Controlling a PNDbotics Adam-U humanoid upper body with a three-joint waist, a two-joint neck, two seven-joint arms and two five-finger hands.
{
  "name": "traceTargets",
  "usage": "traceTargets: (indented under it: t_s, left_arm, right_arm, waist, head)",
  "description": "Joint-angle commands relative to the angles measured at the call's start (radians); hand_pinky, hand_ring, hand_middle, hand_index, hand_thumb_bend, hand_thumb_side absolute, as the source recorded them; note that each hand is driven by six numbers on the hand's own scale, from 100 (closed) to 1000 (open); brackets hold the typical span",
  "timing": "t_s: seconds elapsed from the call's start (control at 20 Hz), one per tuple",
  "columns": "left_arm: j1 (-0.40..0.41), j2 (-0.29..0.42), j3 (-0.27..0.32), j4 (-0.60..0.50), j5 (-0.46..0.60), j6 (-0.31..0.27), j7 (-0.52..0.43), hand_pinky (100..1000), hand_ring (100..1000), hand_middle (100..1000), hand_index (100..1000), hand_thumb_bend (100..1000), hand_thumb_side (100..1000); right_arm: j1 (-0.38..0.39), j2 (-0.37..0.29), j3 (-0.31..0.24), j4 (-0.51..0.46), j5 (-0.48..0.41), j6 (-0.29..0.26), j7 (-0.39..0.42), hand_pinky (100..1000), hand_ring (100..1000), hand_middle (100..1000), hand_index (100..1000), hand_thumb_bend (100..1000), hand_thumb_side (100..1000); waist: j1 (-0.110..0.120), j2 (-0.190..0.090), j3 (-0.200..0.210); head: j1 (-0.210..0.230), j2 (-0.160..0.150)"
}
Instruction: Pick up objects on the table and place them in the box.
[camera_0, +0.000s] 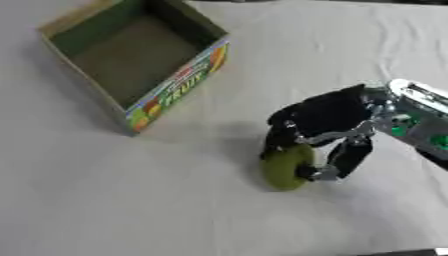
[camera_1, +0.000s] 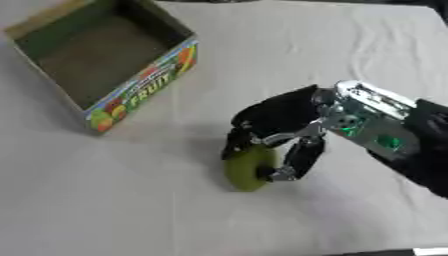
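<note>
White tablecloth, green round object between right hand's fingers (curled).

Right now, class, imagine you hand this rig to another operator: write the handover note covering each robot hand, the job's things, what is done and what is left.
Right robot hand: fingers curled round the green round object, low over the white table.
Left robot hand: not in view.
Box: open, at the far left of the table; nothing shows inside it.
Done: hand placed round the object.
Left: grip it, carry it left to the box and let it go inside.
</note>
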Motion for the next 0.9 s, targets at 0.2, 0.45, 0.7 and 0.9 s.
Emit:
traceTargets:
  t_s: [0.2, 0.45, 0.7, 0.9]
  left_arm:
    - [-0.003, 0.014, 0.006, -0.015, 0.008, -0.006, 0.000, 609, 596, 598, 798, 100, 584]
    - [-0.003, 0.014, 0.006, -0.015, 0.009, -0.006, 0.001, 609, 594, 597, 798, 100, 585]
    - [-0.001, 0.015, 0.007, -0.015, 0.009, -0.006, 0.001, 609, 591, 594, 798, 100, 585]
    - [0.000, 0.015, 0.008, -0.015, 0.009, -0.006, 0.003, 609, 589, 593, 797, 100, 585]
  right_arm:
    - [-0.010, -0.003, 0.011, 0.036, 0.007, 0.017, -0.051, 875, 769, 684, 765, 100, 238]
    - [-0.008, 0.003, 0.014, 0.054, -0.027, 0.039, -0.099, 813, 726, 638, 694, 100, 230]
    - [-0.002, -0.003, 0.002, 0.038, -0.075, 0.074, -0.142, 764, 710, 611, 646, 100, 228]
    - [0.011, -0.023, -0.017, -0.029, -0.087, 0.086, -0.186, 753, 707, 617, 651, 100, 223]
  waist:
    - [0.010, -0.014, 0.003]
    - [0.009, -0.015, 0.002]
    - [0.009, -0.017, -0.001]
    - [0.009, -0.019, -0.003]
  head:
    - [-0.008, -0.014]
    - [-0.008, -0.013]
    - [-0.005, -0.011]
    - [-0.003, -0.011]
